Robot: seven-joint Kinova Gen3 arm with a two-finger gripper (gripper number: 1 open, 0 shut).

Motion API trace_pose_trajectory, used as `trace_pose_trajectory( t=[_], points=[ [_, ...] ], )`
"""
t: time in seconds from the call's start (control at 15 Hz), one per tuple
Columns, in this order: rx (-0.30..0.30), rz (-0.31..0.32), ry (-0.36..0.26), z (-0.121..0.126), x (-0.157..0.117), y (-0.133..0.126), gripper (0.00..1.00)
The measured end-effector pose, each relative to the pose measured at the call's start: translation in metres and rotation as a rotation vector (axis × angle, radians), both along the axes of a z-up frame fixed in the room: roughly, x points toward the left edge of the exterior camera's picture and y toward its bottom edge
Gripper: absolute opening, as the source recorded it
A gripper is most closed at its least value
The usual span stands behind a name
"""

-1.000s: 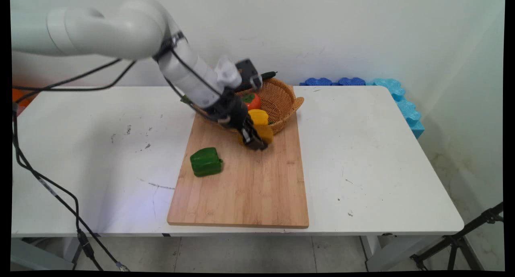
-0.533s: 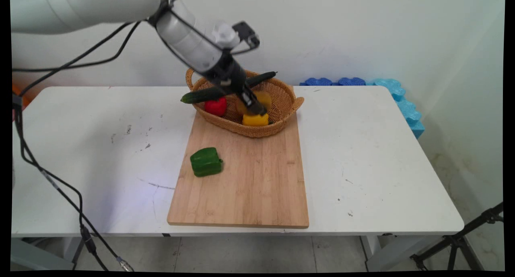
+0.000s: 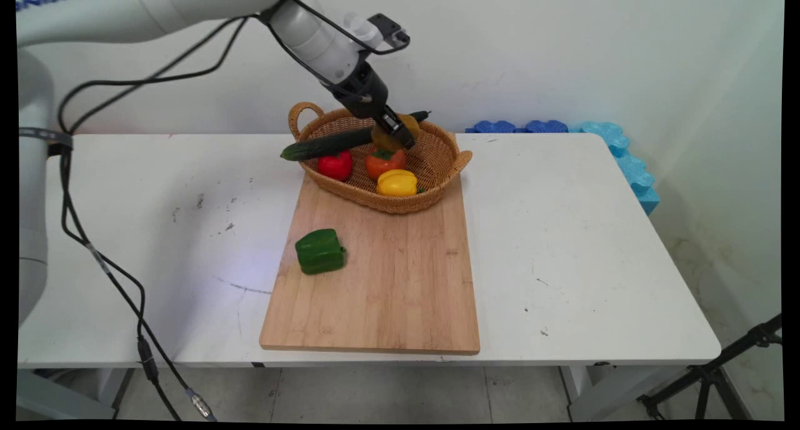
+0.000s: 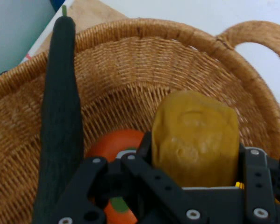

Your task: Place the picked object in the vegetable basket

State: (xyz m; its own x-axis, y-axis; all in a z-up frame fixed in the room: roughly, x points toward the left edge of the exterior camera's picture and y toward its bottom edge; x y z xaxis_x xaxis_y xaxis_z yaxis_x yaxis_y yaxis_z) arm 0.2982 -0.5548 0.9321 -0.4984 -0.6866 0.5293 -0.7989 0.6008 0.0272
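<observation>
My gripper (image 3: 400, 134) is shut on an ochre, potato-like lump (image 3: 382, 140) and hangs over the far side of a wicker basket (image 3: 447, 187). In the hand view the lump (image 4: 196, 137) sits between the two fingers of the gripper (image 4: 196, 156), above the basket's woven wall (image 4: 130, 70). A dark green cucumber (image 3: 331, 144) lies across the basket's rim, just left of the gripper, and shows as a cucumber (image 4: 60, 116) along the left of the hand view. Below the lump lies an orange-red tomato (image 3: 384, 162), seen partly behind the linkage as a tomato (image 4: 114, 144).
A red pepper (image 3: 335, 165) and a yellow pepper (image 3: 397, 182) also lie in the basket. The basket stands on the far end of a wooden cutting board (image 3: 375, 292). A green pepper (image 3: 320, 250) lies on the board's left side. Blue foam blocks (image 3: 625, 161) line the table's far right.
The gripper has risen from the board in front of the basket and moved back over it, still holding the ochre lump. The tomato below it has come into sight.
</observation>
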Motion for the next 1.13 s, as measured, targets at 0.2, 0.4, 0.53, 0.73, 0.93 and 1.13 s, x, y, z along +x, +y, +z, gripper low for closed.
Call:
trace_pose_trajectory(
  t=[0.2, 0.4, 0.53, 0.73, 0.93, 1.13],
  points=[
    [0.016, 0.017, 0.018, -0.020, -0.007, -0.022, 0.00],
    [0.021, 0.018, 0.041, -0.033, -0.015, -0.036, 0.00],
    [0.023, 0.019, 0.053, -0.041, -0.020, -0.043, 0.00],
    [0.025, 0.016, 0.061, -0.049, -0.025, -0.048, 0.00],
    [0.026, 0.010, 0.065, -0.055, -0.029, -0.050, 1.00],
    [0.021, -0.002, 0.069, -0.055, -0.033, -0.048, 1.00]
  ],
)
